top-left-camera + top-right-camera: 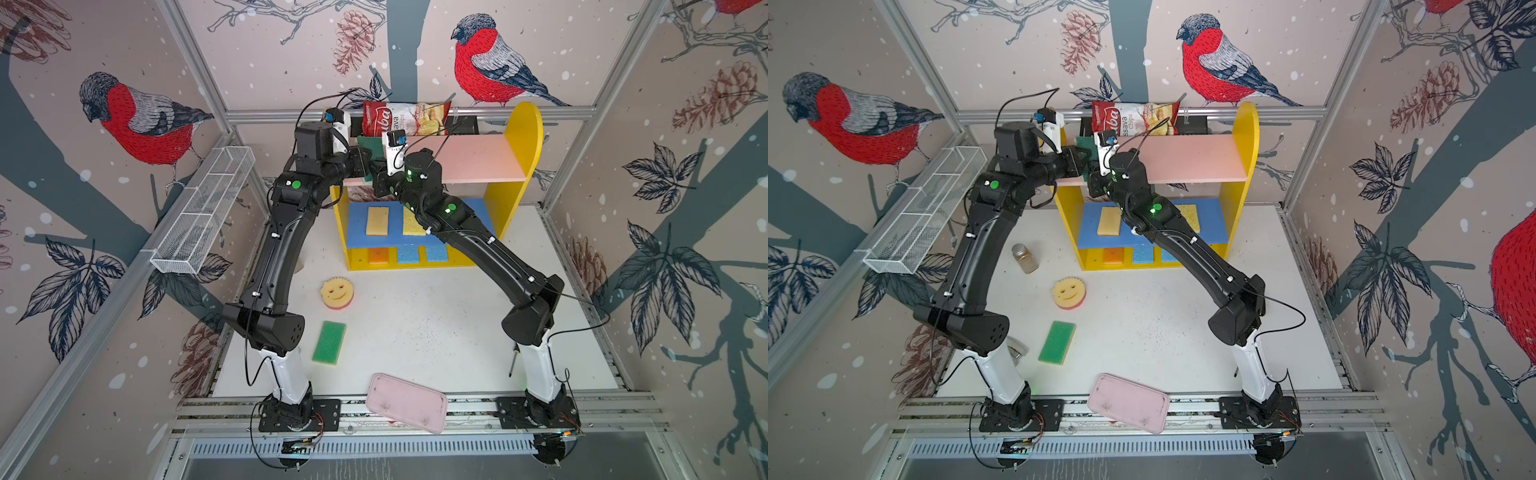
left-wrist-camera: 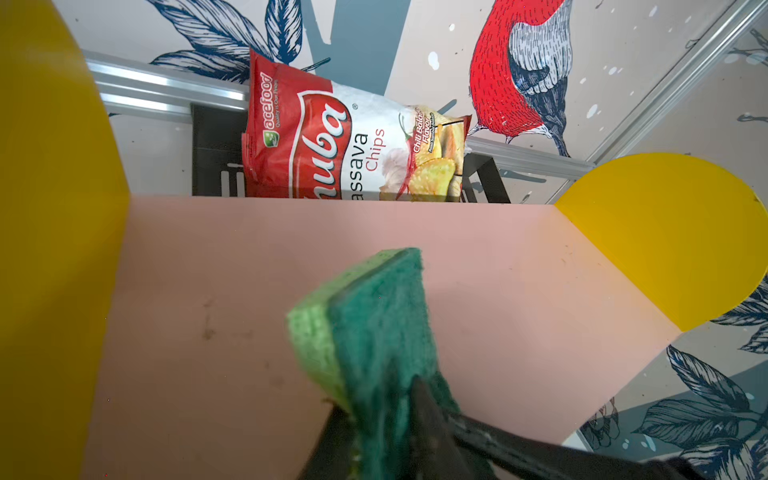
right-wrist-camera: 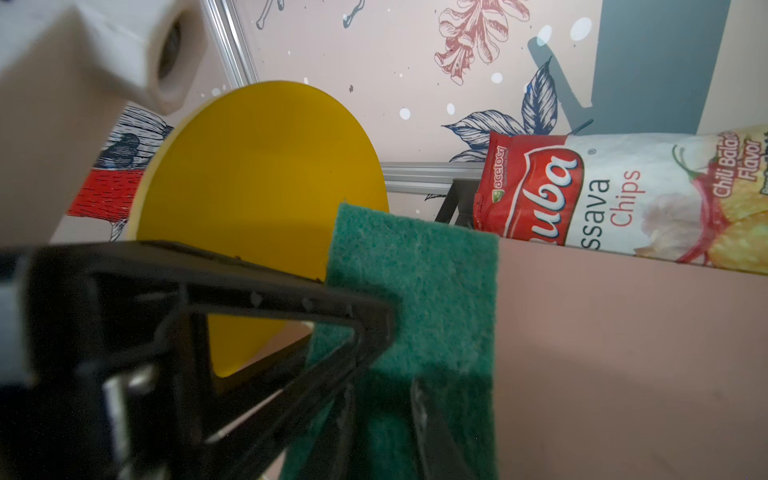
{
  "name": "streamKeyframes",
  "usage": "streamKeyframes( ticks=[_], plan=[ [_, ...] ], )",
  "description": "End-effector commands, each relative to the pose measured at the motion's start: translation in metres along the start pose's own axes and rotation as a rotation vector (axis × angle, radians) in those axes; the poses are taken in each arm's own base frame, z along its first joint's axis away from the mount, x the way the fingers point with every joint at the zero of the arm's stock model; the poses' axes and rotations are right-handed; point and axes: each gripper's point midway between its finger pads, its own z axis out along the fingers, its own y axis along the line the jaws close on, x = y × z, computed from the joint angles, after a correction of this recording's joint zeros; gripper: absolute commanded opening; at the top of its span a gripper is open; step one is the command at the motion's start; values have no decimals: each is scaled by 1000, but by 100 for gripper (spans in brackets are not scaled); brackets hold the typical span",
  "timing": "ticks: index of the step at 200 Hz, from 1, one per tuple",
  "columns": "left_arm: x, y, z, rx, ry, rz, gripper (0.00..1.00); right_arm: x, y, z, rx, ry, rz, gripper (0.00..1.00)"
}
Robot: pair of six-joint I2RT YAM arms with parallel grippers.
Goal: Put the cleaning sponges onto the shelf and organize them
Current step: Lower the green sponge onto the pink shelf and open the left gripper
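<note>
Closest to the lens in the left wrist view, the left gripper [image 2: 374, 403] has its black fingers [image 2: 430, 411] pressed against both faces of the upright green sponge [image 2: 374, 324], clamped on its lower end. The sponge stands on edge, leaning a little, over the pink upper board [image 2: 208, 291] of the shelf [image 2: 665, 232] (a chips bag [image 2: 332, 137] sits behind the board).

In the right wrist view, the right gripper [image 3: 382, 419] shows two dark fingers [image 3: 424, 415] low against the dark scouring face of the upright green sponge [image 3: 436, 282]. Whether they pinch it or merely stand in front of it, I cannot tell. A finger of the left gripper touches that same face from the side.

In both top views the two grippers meet at the left end of the pink upper board, with the upright green sponge [image 1: 368, 144] between them. A smiley sponge [image 1: 337, 293] and a flat green sponge [image 1: 329, 343] lie on the table [image 1: 415, 332], well apart from both grippers.
</note>
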Motion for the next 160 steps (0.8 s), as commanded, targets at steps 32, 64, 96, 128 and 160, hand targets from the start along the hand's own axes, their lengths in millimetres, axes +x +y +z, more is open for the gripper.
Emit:
streamKeyframes(
  ticks=[32,64,96,128,160],
  plan=[
    [-11,-29,-16,-2,-62,56,67,25,-13,9,61,62,-20,22],
    [-25,-44,-46,-22,-162,81,68,27,-21,11,75,68,1,22],
    [-26,-48,-83,-34,-257,81,66,24,-26,11,71,63,29,22],
    [-16,-39,-100,-66,-277,77,65,1,-21,4,32,4,53,22],
    [-3,-35,-96,-74,-237,83,65,-52,-12,-23,-37,-118,74,23]
  ],
)
